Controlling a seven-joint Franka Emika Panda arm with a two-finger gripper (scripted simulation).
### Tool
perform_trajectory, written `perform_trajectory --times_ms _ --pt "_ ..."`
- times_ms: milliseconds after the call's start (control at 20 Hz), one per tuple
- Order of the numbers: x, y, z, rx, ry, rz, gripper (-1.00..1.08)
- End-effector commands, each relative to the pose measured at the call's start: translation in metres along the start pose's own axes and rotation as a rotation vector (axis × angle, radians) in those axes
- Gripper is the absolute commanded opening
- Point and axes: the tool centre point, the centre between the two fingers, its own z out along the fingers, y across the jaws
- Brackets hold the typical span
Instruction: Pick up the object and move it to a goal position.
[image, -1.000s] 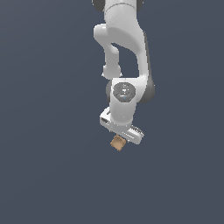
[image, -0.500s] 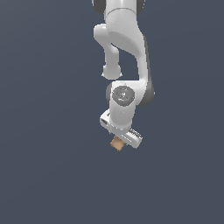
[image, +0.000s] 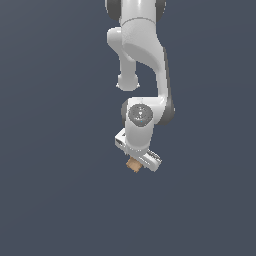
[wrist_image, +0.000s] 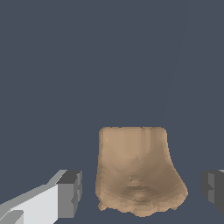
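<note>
I see the arm (image: 142, 60) has drifted slightly down the picture since a second ago. My claw (wrist_image: 140, 188) is spread, fingers clear of the block (wrist_image: 139, 171) between them. The block is tan, matte, lumpy-edged.

No real room is shown: a bare simulated scene is rendered. A flat, uniform dark slate-grey backdrop (image: 50, 200) is seen all around, without walls, furniture or horizon. Only a smooth white arm (image: 142, 60) and a coarsely modelled tan block (wrist_image: 138, 173) are rendered against it.
</note>
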Motion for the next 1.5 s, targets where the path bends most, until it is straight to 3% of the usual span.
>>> perform_trajectory --times_ms 0,400,450,1100,1450 --pt "-0.001 0.001 0.014 -0.001 -0.001 0.001 1.0" --pt "0.0 0.0 0.029 -0.001 -0.001 0.003 1.0" --pt "0.0 0.0 0.029 -0.001 -0.001 0.003 -1.0" --pt "0.0 0.001 0.027 -0.001 -0.001 0.003 -1.0" --pt "0.0 0.008 0.004 0.0 -0.001 0.003 -1.0"
